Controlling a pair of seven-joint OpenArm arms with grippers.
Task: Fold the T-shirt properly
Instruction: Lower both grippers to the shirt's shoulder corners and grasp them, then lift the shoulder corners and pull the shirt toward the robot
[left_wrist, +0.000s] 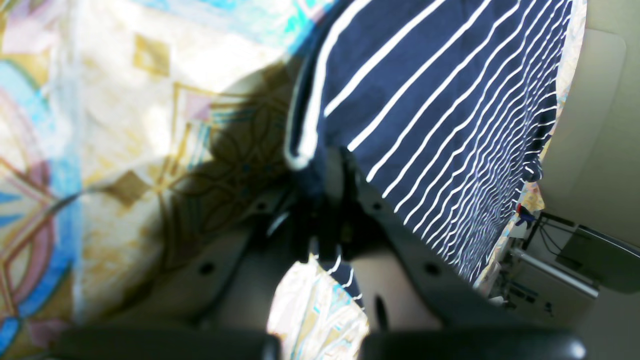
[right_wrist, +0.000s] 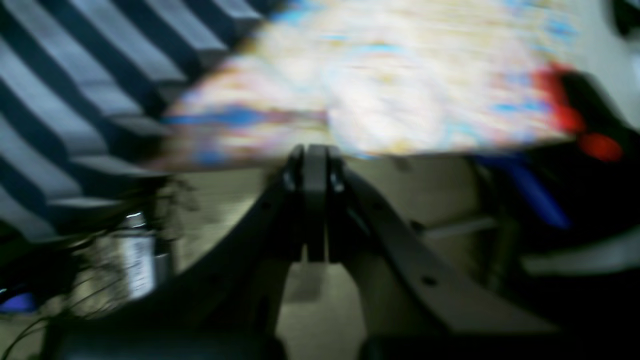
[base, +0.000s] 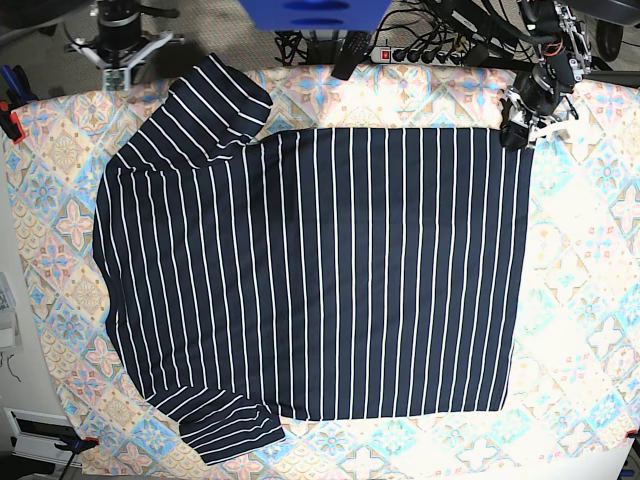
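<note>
— Shirt (base: 310, 270) lies flat on the cloth (base: 590, 300); our left gripper (left_wrist: 327, 165) pinches its hem corner.
— Right gripper (right_wrist: 315, 165) is closed, empty. We should lift slowly, keeping the hem straight.

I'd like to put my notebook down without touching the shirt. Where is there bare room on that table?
The widest bare patch of patterned cloth lies beside the T-shirt's straight hem edge. A narrower strip runs along the opposite edge by the sleeves, and a thin band along the near edge. The corner by the left gripper, shut on the shirt's corner, is crowded with arm and cables.
</note>
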